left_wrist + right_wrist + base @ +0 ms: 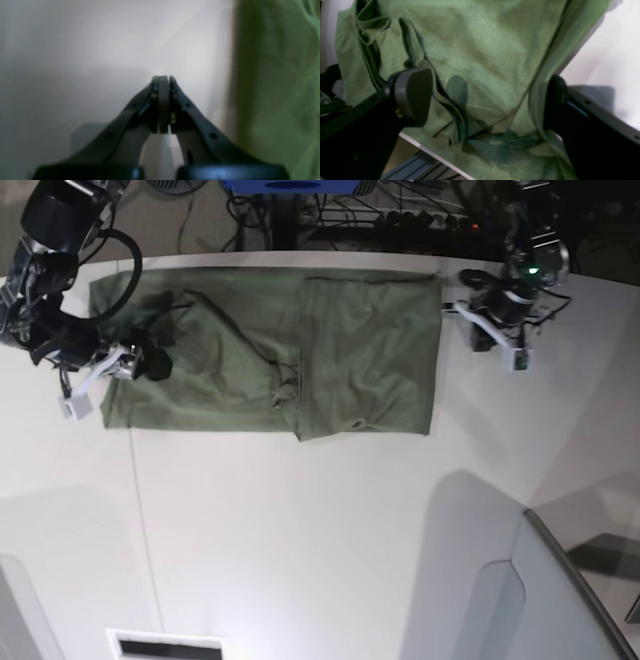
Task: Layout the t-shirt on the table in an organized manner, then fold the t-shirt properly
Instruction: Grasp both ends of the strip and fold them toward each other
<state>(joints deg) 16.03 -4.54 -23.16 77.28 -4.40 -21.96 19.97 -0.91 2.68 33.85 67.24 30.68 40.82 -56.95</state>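
The olive-green t-shirt (280,350) lies spread flat across the far part of the white table (300,530), with a fold seam near its middle. My right gripper (150,365) is open over the shirt's left end. In the right wrist view its fingers (412,95) straddle wrinkled cloth (482,50), and the other finger touches a fold of it. My left gripper (475,292) is just off the shirt's right edge. In the left wrist view it is shut (163,80) and empty over bare table (100,50), with the shirt's edge (275,87) beside it.
A grey angled panel (560,600) stands at the near right. A thin dark seam line (140,510) runs down the table's left part. Cables and a blue base (290,188) sit behind the far edge. The table's edge (420,145) shows under the right gripper.
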